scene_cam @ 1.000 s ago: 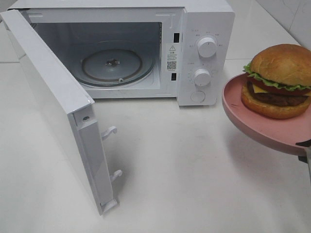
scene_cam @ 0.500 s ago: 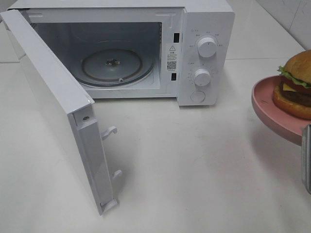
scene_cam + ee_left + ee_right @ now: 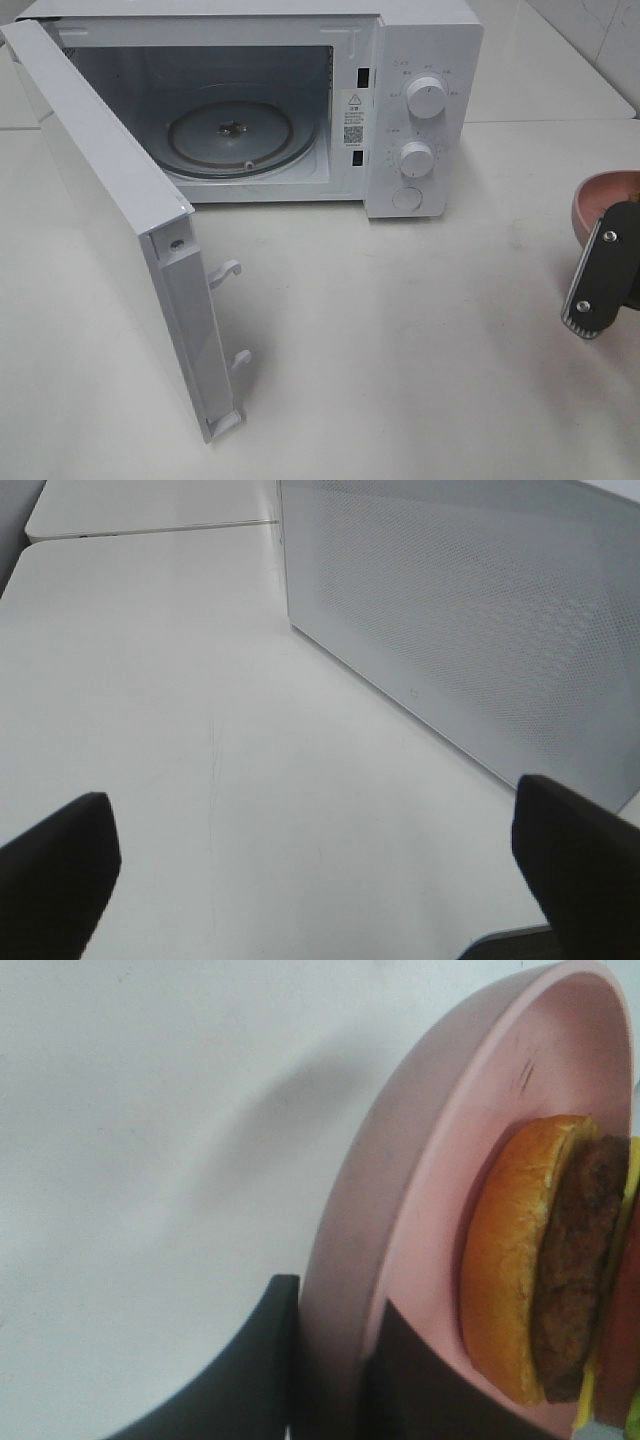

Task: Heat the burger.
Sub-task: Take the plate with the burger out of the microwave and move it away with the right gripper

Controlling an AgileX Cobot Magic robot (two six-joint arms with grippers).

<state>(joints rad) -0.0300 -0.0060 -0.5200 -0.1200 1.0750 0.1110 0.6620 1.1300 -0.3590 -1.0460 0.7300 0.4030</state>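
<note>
Pink is barely showing from the high camera: only a sliver of the plate (image 3: 607, 193) is peeking in at the right edge, with the right gripper (image 3: 604, 283) hanging in front of it, while the white microwave (image 3: 420, 100) is standing with its door (image 3: 110, 210) swung wide and the glass turntable (image 3: 240, 135) sitting bare inside. In the left wrist view, the left gripper (image 3: 320, 860) is holding its two dark fingers (image 3: 55, 865) wide apart over the white table (image 3: 180, 680) beside the door's perforated panel, gripping nothing. In the right wrist view, the jaws are pinching the plate's rim, one finger (image 3: 240, 1370) under it and one over, and the burger (image 3: 550, 1260) is resting on the plate just inside that pinch. I am judging the risk as this: with only an edge grip, the plate could be tipping on the way down to the table, or sliding the burger off.
</note>
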